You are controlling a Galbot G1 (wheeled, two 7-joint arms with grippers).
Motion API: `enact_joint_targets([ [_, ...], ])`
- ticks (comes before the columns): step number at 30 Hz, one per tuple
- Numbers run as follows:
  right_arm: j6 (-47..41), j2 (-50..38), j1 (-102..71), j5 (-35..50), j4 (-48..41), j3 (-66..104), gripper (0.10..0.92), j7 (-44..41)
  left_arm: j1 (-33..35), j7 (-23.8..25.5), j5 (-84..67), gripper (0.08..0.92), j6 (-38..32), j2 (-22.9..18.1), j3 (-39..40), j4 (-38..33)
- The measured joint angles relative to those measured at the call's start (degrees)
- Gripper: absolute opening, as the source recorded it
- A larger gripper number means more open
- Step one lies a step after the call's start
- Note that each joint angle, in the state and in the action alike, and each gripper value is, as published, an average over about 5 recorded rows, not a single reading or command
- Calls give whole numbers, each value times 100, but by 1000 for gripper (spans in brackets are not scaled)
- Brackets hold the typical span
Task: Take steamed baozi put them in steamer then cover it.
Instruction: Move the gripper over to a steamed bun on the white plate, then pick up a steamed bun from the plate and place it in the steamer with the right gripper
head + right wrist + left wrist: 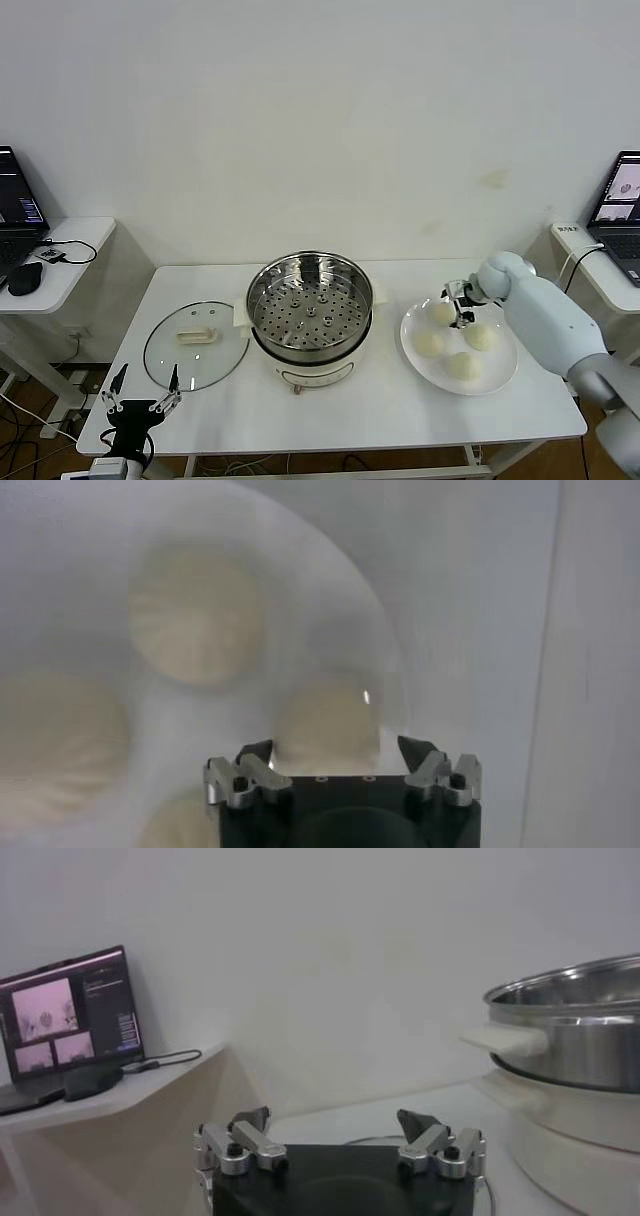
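A first bun (443, 312) on the plate (503, 372) is straddled by the right gripper's (459, 305) part-open jaws; closing and lifting are needed next.

Cover (196, 344) left of steamer (310, 312), baozi (430, 344) on plate (500, 377) right

White room with a central work surface and two side desks

A plain white wall (320, 110) fills the background, faintly marked at 3 o'clock. The white surface (330, 400) is set at centre. A side desk (60, 262) at 9 o'clock carries a laptop (18, 212), a mouse (24, 278) and a cable; another laptop (622, 205) is seen at 3 o'clock. Wooden floor (30, 410) is glimpsed at 8 o'clock.
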Motion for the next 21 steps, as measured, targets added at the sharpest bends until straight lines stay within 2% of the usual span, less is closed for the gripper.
enact_joint_targets([
  [8, -31, 16, 43, -20, -34, -22, 581, -42, 15, -3, -60, 823, 0, 25, -54, 0],
  [14, -120, -117, 122, 143, 145, -130, 575, -134, 21, -3, -80, 823, 1, 28, -54, 9],
  [21, -334, -578, 440, 759, 817, -516, 577, -261, -15, -2, -128, 823, 12, 58, 6, 53],
])
